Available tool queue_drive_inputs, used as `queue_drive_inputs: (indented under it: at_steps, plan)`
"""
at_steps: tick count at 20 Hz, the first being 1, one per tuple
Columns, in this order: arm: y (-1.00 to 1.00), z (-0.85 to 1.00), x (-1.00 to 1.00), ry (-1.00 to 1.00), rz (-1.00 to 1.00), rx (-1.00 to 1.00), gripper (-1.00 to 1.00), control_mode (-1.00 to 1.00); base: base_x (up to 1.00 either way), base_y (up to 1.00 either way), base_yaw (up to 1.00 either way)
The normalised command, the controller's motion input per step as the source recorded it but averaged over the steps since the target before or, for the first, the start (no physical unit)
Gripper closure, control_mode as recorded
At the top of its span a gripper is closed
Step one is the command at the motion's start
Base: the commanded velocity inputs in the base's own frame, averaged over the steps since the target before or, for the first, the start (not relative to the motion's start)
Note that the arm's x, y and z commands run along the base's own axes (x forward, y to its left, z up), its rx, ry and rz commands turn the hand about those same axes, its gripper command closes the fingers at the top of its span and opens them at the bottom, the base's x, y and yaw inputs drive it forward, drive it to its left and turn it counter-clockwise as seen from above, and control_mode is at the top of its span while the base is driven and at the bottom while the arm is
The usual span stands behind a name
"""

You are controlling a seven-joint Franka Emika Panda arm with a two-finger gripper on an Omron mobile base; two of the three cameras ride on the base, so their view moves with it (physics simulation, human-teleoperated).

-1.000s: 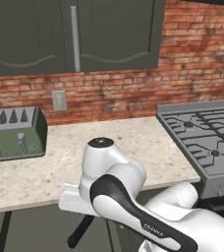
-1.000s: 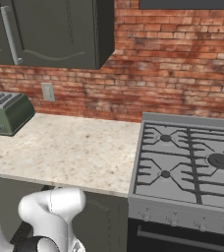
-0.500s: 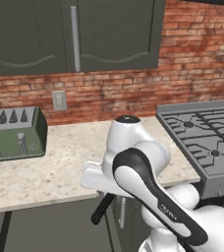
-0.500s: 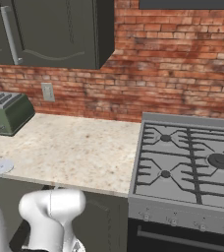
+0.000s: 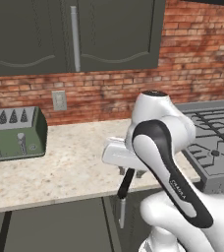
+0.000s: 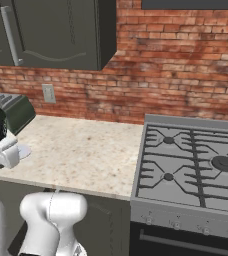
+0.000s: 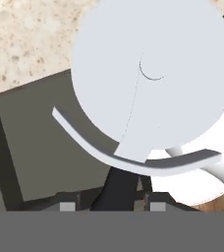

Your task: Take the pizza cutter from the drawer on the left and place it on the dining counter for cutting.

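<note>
Swung rightward since the earlier frame, the arm carries the pizza cutter (image 5: 125, 183), jaws gripping its handle; placement on the dining counter remains.

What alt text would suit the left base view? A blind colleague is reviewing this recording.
A white robot arm's gripper holds a pizza cutter by its black handle, raised over the front edge of a beige speckled worktop. A green toaster sits at left, a gas stove at right, with dark cabinets above a brick wall.
</note>
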Motion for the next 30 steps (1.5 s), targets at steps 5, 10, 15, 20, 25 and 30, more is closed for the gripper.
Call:
queue_drive_inputs:
  at_steps: [5,10,15,20,25,30]
  plan:
    - [-0.69,0.20,0.00,-0.17,0.13,0.00,1.00,-1.00,0.00,0.00,0.00]
    - [-0.79,0.00,0.02,-0.04,0.07,0.00,1.00,-1.00,0.00,0.00,0.00]
    - [-0.71,0.00,0.18,0.00,0.07,-0.02,1.00,-1.00,0.00,0.00,0.00]
    - [-0.56,0.00,0.30,0.02,0.13,-0.01,1.00,-1.00,0.00,0.00,0.00]
    - [-0.37,-0.01,0.08,0.00,0.01,-0.03,1.00,-1.00,0.00,0.00,0.00]
    - [-0.29,-0.07,0.02,0.00,0.00,-0.13,1.00,-1.00,0.00,0.00,0.00]
